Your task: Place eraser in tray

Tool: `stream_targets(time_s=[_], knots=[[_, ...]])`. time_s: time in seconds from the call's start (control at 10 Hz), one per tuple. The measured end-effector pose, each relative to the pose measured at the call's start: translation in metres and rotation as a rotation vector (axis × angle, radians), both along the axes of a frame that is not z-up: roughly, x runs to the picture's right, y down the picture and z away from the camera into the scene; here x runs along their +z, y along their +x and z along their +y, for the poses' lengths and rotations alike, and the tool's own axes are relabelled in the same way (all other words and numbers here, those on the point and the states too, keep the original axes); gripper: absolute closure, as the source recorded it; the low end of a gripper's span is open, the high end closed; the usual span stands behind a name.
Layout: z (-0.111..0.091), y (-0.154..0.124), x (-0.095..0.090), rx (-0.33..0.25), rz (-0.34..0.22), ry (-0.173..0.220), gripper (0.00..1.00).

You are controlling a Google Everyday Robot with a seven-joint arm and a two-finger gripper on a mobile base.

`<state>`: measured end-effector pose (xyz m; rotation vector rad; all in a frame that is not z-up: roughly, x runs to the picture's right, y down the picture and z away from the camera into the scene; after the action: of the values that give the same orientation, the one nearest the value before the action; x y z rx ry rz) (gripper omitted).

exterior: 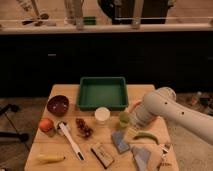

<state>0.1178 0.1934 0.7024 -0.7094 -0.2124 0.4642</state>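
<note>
- Down at the front of the wooden table [62,91], near its middle, the eraser [102,154] lies flat, tan face up and dark underside showing at the edge, with nothing touching it.
- Just left of it runs the long white-handled brush [70,140]; just right of it sits a blue-grey pad [120,141].
- Up and to the right, well apart from the eraser, the gripper [134,119] hangs at the end of the white arm [160,107], which reaches in from the right side.
- The jaws stand wide, and the eraser is not between them.
- The gripper sits right beside a small green object [124,119], and the blue-grey pad lies between gripper and eraser.
- Beyond the eraser, a white cup [102,115] stands in front of the tray.
- At the far edge, the green tray [102,79] sits level, well apart from the eraser.
- Off to the left, a maroon bowl [58,105] rests near the tray's corner.
</note>
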Motion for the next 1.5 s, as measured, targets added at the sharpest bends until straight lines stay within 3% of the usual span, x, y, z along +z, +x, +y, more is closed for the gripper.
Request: stream_targets(time_s=[0.3, 0.7, 1.1, 1.5], knots=[[0.005, -0.002, 0.001, 0.008, 0.013, -0.009, 0.2], [0.049, -0.034, 0.014, 0.044, 0.038, -0.028, 0.2], [0.07, -0.055, 0.006, 0.137, 0.017, -0.043, 0.2], [0.073, -0.06, 0.004, 0.138, -0.002, -0.049, 0.2]])
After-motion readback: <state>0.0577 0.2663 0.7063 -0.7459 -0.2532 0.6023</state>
